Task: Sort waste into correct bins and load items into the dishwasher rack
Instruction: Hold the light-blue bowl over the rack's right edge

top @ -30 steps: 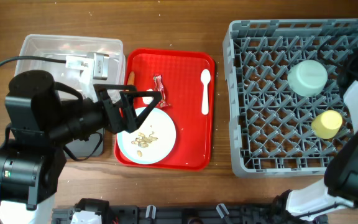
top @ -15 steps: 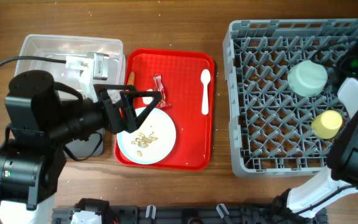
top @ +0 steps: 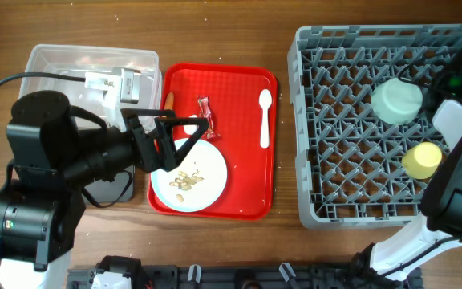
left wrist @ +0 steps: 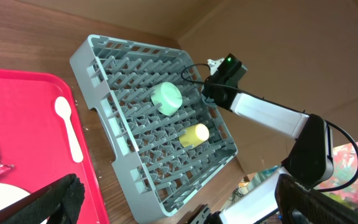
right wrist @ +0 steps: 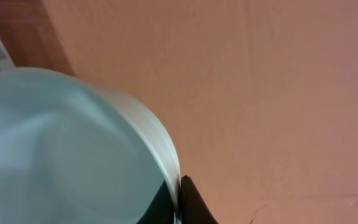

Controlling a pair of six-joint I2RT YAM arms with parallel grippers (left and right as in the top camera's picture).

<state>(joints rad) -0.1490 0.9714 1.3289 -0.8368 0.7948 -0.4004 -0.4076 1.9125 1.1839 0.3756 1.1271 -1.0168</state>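
Note:
The pale green bowl (top: pixel 397 100) lies upside down in the grey dishwasher rack (top: pixel 351 201), next to the yellow cup (top: pixel 422 160). My right gripper (top: pixel 439 90) is at the bowl's right side; in the right wrist view its fingers (right wrist: pixel 180 202) pinch a pale bowl rim (right wrist: pixel 73 143). My left gripper (top: pixel 184 138) is open and empty above the pale blue plate (top: pixel 208 164), which holds beige food scraps (top: pixel 187 181). The red candy wrapper (top: pixel 206 115) and the white spoon (top: pixel 265 117) lie on the red tray (top: pixel 247 201). The pale blue bowl fills much of the right wrist view.
The clear tub (top: pixel 54 60) stands at the back left with white items inside. The clear tub is partly hidden under my left arm. An orange carrot piece (top: pixel 168 99) lies at the red tray's left rim. The left wrist view shows the rack (left wrist: pixel 104 68) and spoon (left wrist: pixel 68 124).
My right arm has shifted a little left toward the pale green bowl, and the bowl has not moved. The left arm has not moved.

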